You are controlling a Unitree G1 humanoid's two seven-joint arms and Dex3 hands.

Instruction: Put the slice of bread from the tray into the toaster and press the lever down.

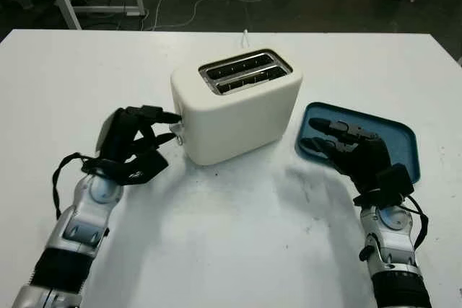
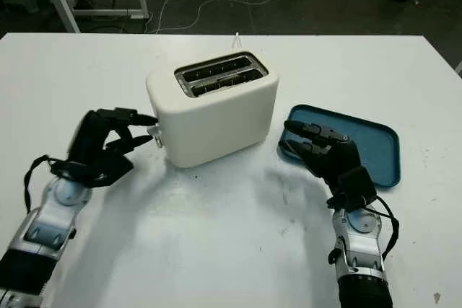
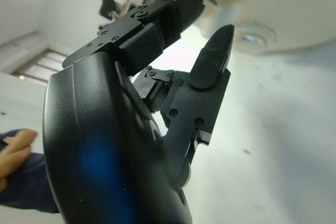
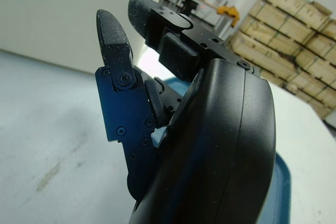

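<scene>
**Left hand at the lever; bread not visible on tray**

Toaster (image 1: 238,106) stood mid-table, slots up. Tray (image 1: 393,135) lay just right of it and looked bare; no slice seen on it. Slots showed dark interior and wire guides; could not tell whether bread sat inside.

Left hand (image 1: 133,146) was at the toaster's left end, fingers curled, holding nothing, fingertips (image 3: 218,43) touching or just short of the lever (image 1: 175,133) near the bottom of that end wall. Right hand (image 1: 354,151) hovered open over the near-left corner of the tray, gripping nothing.

Risks, as judged:
- Lever knob was small; a fingertip could slide off it and the press fail to latch.
- A sideways push might shove the light toaster right, toward the tray.
- If no slice was loaded, the press would toast nothing.
</scene>
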